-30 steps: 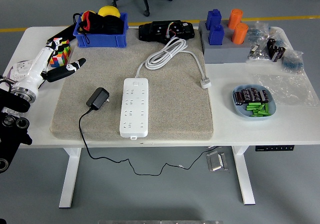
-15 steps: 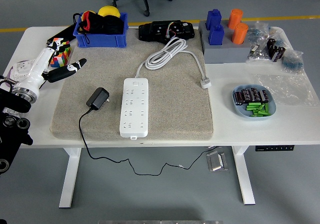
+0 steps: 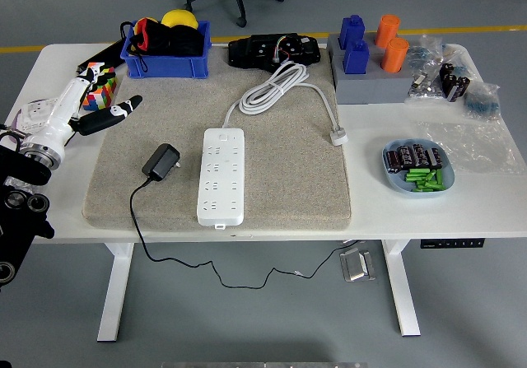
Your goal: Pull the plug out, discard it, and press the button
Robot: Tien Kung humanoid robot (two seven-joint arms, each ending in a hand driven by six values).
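Change: nothing has moved since the earlier frame.
Left hand (image 3: 82, 109): fingers spread, empty, at table's left edge.
Plug (image 3: 161, 161): lying unplugged beside power strip (image 3: 222, 175).

Black plug (image 3: 161, 161) (unplugged) — beside power strip (image 3: 222, 175)

The left hand (image 3: 82, 109) has a white shell over its back and wrist, with slim black fingers (image 3: 111, 114) showing pale patches near the tips. Behind it a silver ringed cuff joins the black arm, whose bulky housings carry round, dark metal-rimmed fittings
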